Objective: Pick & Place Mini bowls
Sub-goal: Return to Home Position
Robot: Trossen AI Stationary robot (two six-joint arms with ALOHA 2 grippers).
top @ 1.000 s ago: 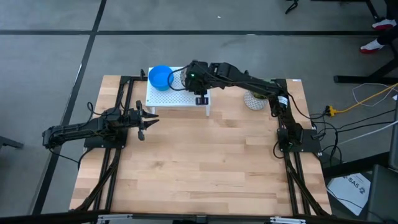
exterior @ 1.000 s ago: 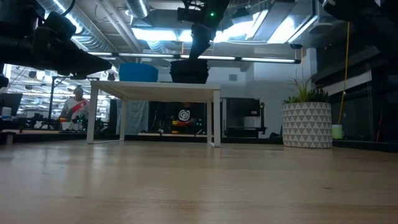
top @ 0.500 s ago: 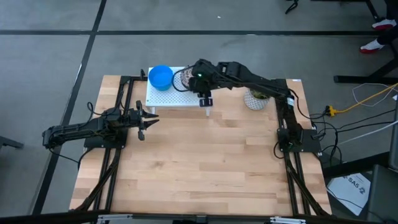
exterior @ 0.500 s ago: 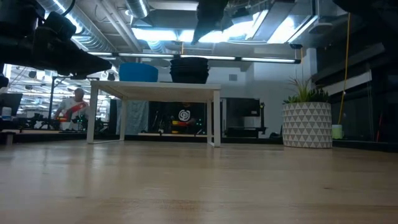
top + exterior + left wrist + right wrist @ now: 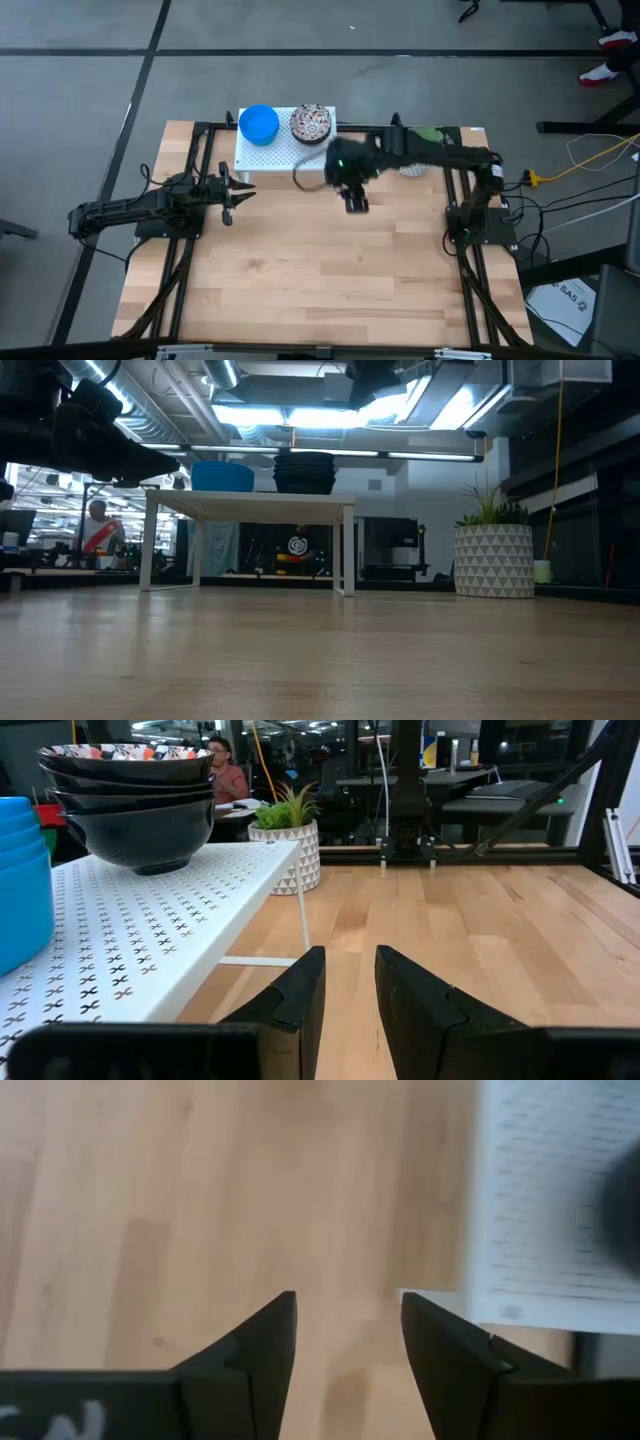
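Two stacks of mini bowls stand on a white perforated stand (image 5: 280,155) at the table's far side. The plain blue stack (image 5: 259,123) is on the left and the patterned stack (image 5: 311,123) on the right. In the left wrist view the patterned stack (image 5: 130,800) is dark outside, beside the blue stack (image 5: 20,870). My right gripper (image 5: 356,204) hangs open over bare table, near and right of the stand, slanting down with nothing between its fingers (image 5: 345,1330). My left gripper (image 5: 240,194) waits level at the table's left, a narrow gap between its fingers (image 5: 350,990).
A white patterned pot with a green plant (image 5: 493,560) stands at the far right, partly under my right arm in the high view. The wooden table (image 5: 320,280) stretches bare from the stand to the near edge. A person (image 5: 95,530) sits in the room behind.
My right gripper has drawn away from the patterned stack, rising and going toward the table's near and right side, tipping less steeply. The patterned stack stays on the stand, uncovered in the high view. My left arm has kept still.
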